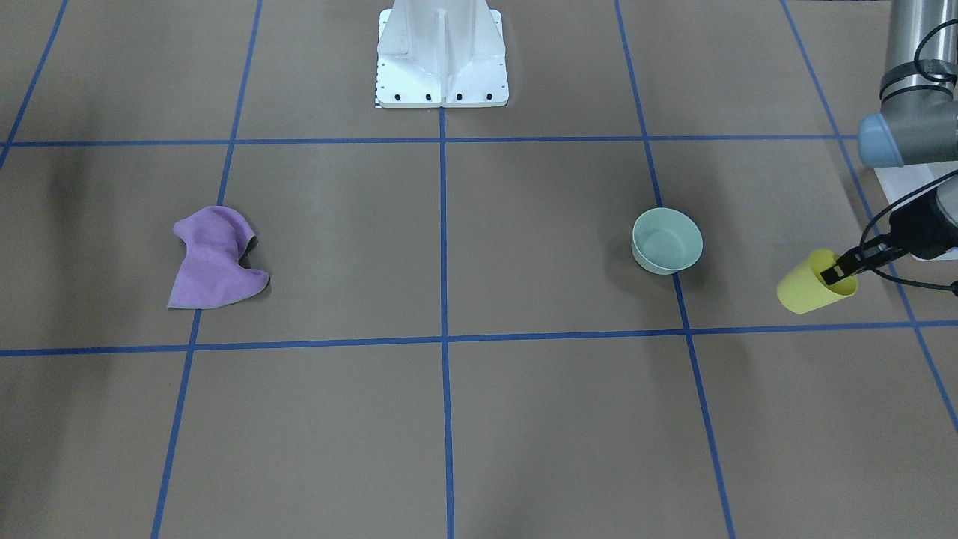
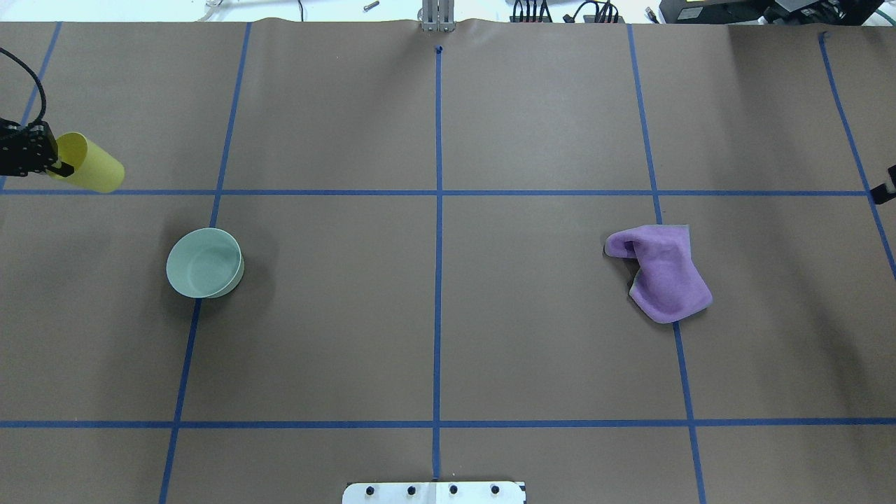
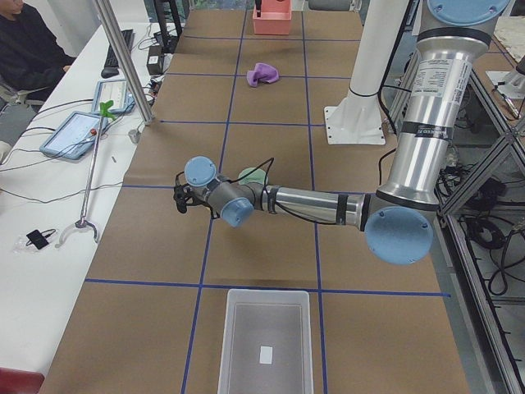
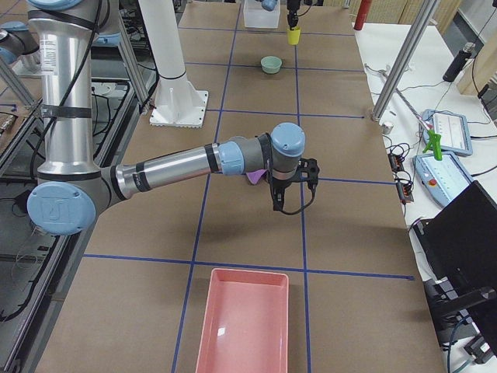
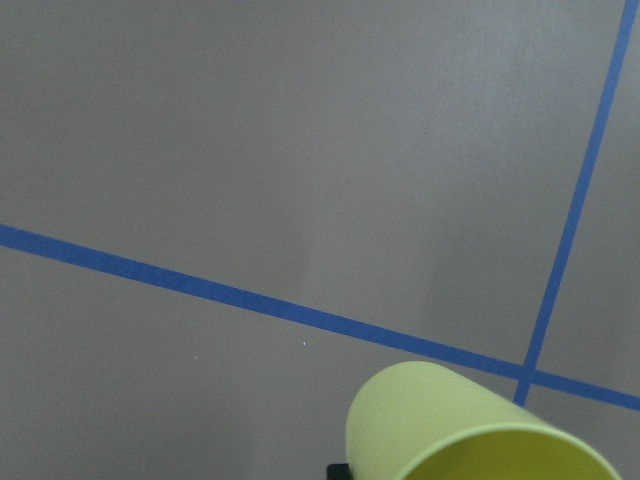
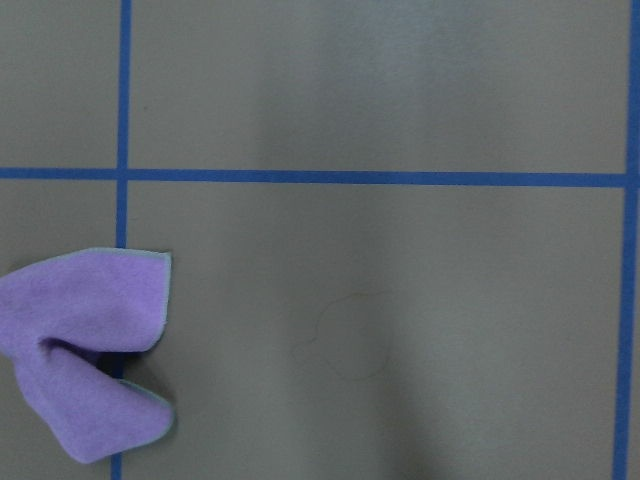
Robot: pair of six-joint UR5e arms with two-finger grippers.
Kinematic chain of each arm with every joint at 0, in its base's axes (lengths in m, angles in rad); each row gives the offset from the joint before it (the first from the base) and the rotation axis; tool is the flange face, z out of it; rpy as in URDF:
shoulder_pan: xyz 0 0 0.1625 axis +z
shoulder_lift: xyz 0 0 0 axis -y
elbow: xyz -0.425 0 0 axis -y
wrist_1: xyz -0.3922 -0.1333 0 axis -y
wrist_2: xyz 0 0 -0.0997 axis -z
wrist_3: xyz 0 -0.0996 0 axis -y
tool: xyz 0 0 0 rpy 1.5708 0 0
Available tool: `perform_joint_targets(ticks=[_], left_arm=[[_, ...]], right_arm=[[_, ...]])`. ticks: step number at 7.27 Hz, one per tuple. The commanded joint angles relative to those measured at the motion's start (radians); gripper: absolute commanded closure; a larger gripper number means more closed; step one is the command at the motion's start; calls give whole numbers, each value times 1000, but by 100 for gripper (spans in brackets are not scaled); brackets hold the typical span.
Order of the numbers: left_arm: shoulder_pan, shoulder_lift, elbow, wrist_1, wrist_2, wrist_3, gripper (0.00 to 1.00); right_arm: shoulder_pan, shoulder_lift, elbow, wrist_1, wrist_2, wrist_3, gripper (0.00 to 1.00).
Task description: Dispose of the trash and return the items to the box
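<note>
The left gripper [image 1: 834, 271] is closed on the rim of the yellow cup [image 1: 807, 288]. One black finger is inside the cup and the other is outside, so they pinch the thin wall between them. The cup is smooth plastic that lets a little light through. It is round and gets a bit narrower toward its bottom, and its open mouth faces the gripper. I cannot tell if its bottom touches the table.

Near the cup sits the bowl [image 1: 666, 241]. It is pale green, round, wide and low, and it stands upright with nothing in it. One blue tape line [image 1: 443, 224] runs under its edge.

The box [image 3: 267, 341] stands at the table's left end, apart from the cup. It is a milky white plastic bin with straight walls and a long, four-cornered shape.

The right gripper [image 4: 295, 183] hangs over the other half of the table. It is wide open. Close to it lies a soft, fuzzy purple cloth [image 1: 213, 258], all crumpled and folded over.

The table [image 1: 524, 434] is covered in flat brown paper, marked into squares by the tape. A shiny pink tray [image 4: 245, 318] sits at the right end
</note>
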Motion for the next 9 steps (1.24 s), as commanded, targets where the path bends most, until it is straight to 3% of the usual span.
perform_joint_targets(ticks=[1,3,4,7,9], left_arm=[[-92,3,-16,20,-29,64,100],[-198,51,-12,31,-29,237,100],[-270,72,-4,48,-22,369,100],[-430,73,-12,271,59,720,100],[-438,76,5,296,124,813,100]], right_arm=[[-164,27,33,95,-73,132,0],[-339,51,20,256,-197,293,0],[-410,88,3,273,-242,368,0],[-482,186,-103,275,-261,384,0],[-502,206,-144,275,-262,386,1]])
